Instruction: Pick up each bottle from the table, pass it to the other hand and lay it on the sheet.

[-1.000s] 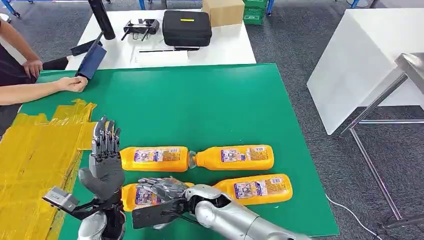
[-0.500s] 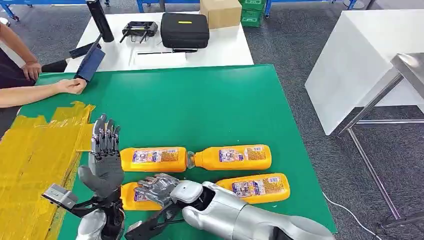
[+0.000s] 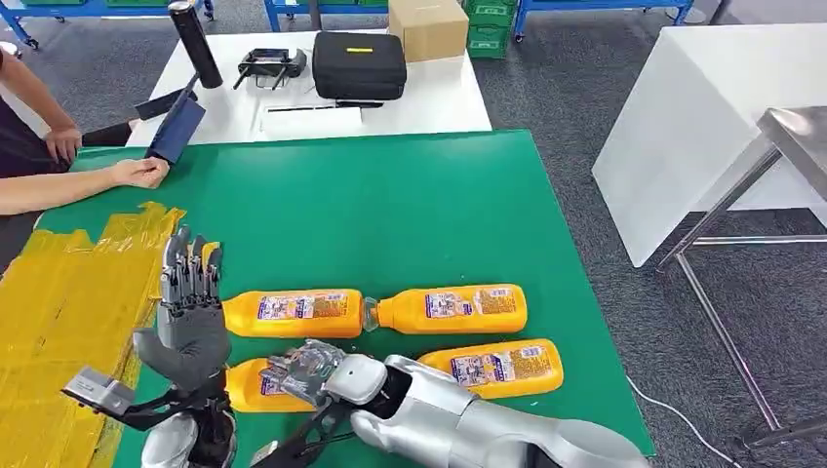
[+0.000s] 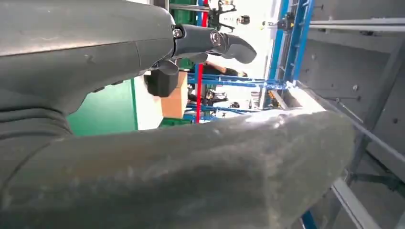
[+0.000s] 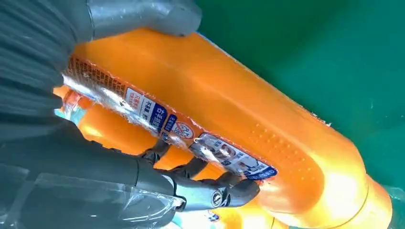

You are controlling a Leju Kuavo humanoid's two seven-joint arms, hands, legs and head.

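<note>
Head view shows the whole scene shifted slightly against a second ago, so the camera has moved; the four orange bottles lie as before. The right hand (image 3: 304, 369) has closed further round the near-left bottle (image 3: 255, 383), which lies on the green desk (image 3: 410, 214); in the right wrist view its dark fingers (image 5: 210, 191) curl under this bottle (image 5: 229, 138) and the thumb presses its other side, so the hand grips it. The left hand (image 3: 187, 312) stands upright, as it did a second ago, with its fingers spread and nothing in them, just beside the neck of the far-left bottle (image 3: 293, 313).

That bottle lies base to neck with the far-right bottle (image 3: 449, 308). The near-right bottle (image 3: 497, 365) lies just in front of them, partly behind the right arm. All four are on the green surface, none on the yellow sheet (image 3: 68, 302), which covers the desk's left end beside the left hand.

Behind the green desk stands a white desk (image 3: 429, 102) carrying a black case (image 3: 359, 63), a cardboard box (image 3: 427, 26), a black cylinder (image 3: 195, 44) and a dark controller (image 3: 265, 64). A person's hand (image 3: 141, 172) rests on the far left edge of the green desk, beside a dark blue folder (image 3: 177, 129). To the right, over grey carpet, stand a white block (image 3: 702, 117) and a steel frame (image 3: 770, 234).
</note>
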